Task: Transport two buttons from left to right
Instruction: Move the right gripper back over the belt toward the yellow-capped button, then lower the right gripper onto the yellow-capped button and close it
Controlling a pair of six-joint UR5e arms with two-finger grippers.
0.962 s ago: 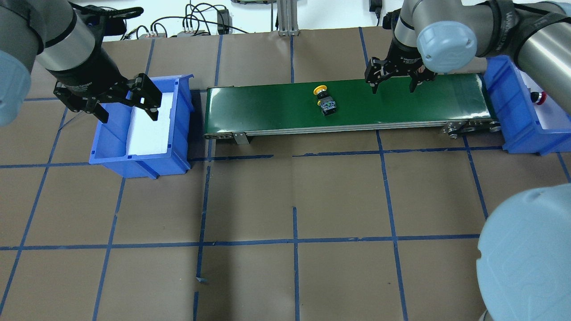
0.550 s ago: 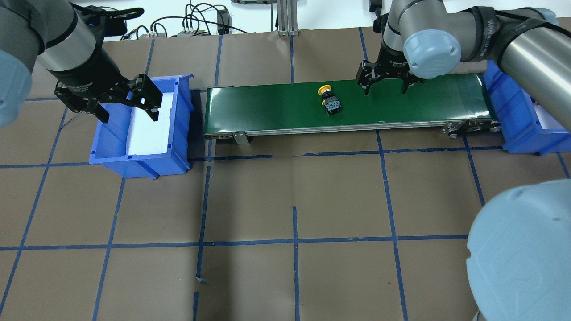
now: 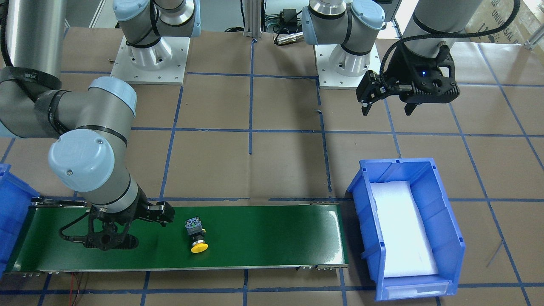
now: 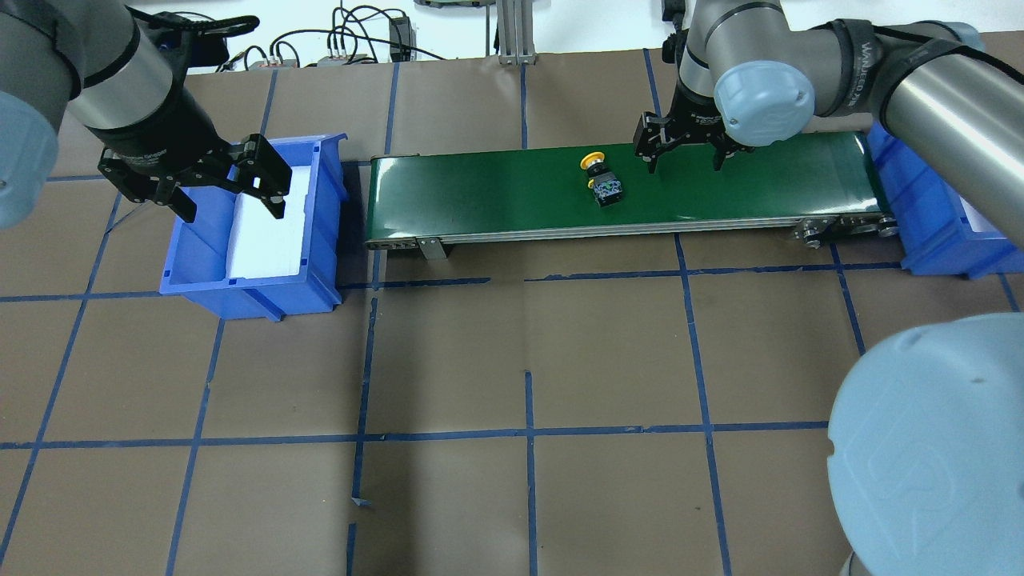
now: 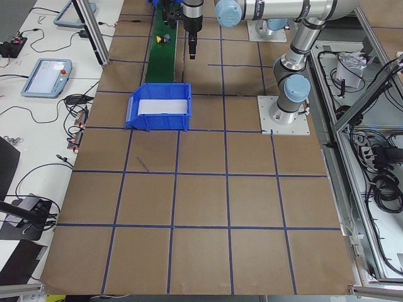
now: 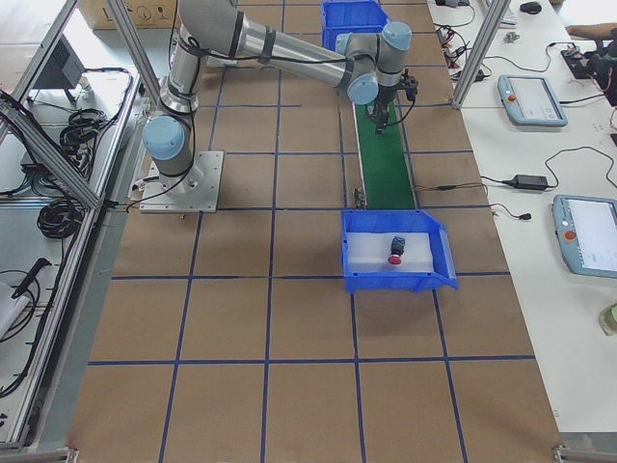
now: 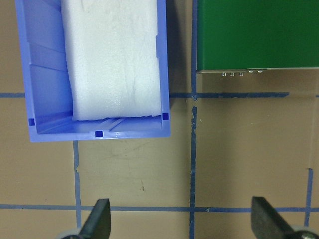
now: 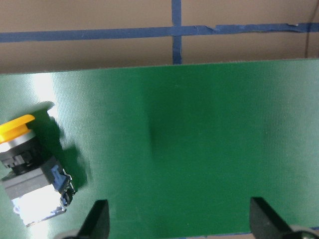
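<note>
On the belt (image 4: pixel 480 192), yellow button (image 4: pixel 604 181) lies beside the right gripper (image 4: pixel 685 166), spread wide like the left gripper (image 4: pixel 233 211).

You have the green conveyor belt (image 4: pixel 480 188) lying across the table, with the left blue plastic bin (image 4: pixel 324 240) at one end and the right blue plastic bin (image 6: pixel 352 253) at the other. The yellow-capped push-button (image 4: pixel 602 180) lies on its side on the belt, near the middle. The right gripper (image 4: pixel 685 164) hangs over the belt just beyond it. The red-capped push-button (image 6: pixel 393 249) sits in the right bin. A white foam pad (image 4: pixel 268 232) lies in the left bin.
</note>
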